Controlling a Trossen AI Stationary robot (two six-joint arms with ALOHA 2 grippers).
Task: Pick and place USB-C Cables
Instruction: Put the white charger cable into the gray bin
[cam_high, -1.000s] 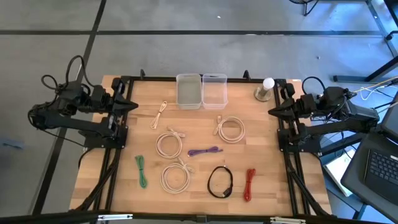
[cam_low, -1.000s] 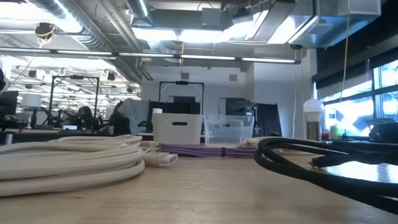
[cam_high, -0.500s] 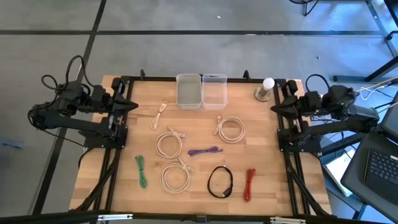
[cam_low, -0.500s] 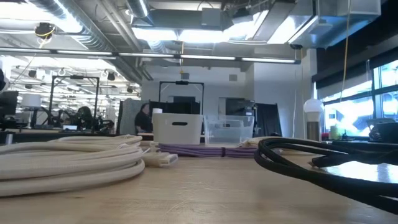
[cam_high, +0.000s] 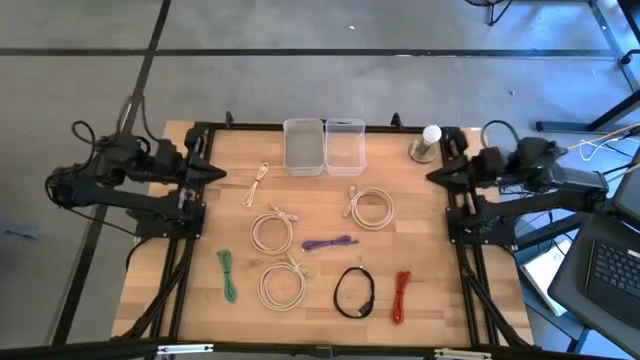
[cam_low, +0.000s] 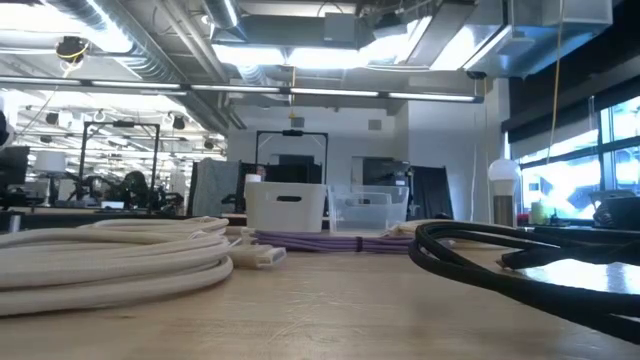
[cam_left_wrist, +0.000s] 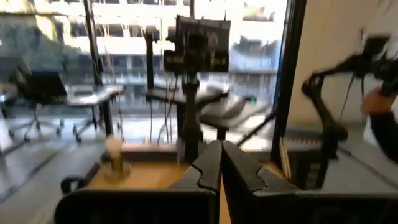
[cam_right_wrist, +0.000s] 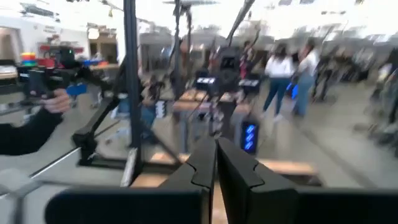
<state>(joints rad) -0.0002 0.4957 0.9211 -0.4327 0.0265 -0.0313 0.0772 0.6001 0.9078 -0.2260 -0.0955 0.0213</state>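
The USB-C cables lie flat on the wooden table. There are three cream coils (cam_high: 271, 232) (cam_high: 283, 285) (cam_high: 371, 208), a black coil (cam_high: 354, 292), and red (cam_high: 400, 297), green (cam_high: 228, 275), purple (cam_high: 329, 243) and beige (cam_high: 257, 184) bundles. The low view shows a cream coil (cam_low: 110, 255), the purple bundle (cam_low: 330, 241) and the black coil (cam_low: 520, 260) up close. My left gripper (cam_high: 215, 172) (cam_left_wrist: 220, 165) hovers at the table's left edge, shut and holding nothing. My right gripper (cam_high: 432, 177) (cam_right_wrist: 216, 165) hovers at the right edge, also shut and holding nothing. Both are far from every cable.
Two clear bins (cam_high: 304, 147) (cam_high: 345, 146) stand side by side at the far edge. A white ball-topped round object (cam_high: 427, 145) sits at the far right corner. Black frame rails (cam_high: 190, 240) (cam_high: 462, 250) run along both sides. People stand in the room beyond the table.
Both arms have stirred a little at the table's sides. The right gripper drew back slightly, then came a little toward the table's left. Both grippers stay shut. No cable has moved. A person far behind the table has walked across the low view.
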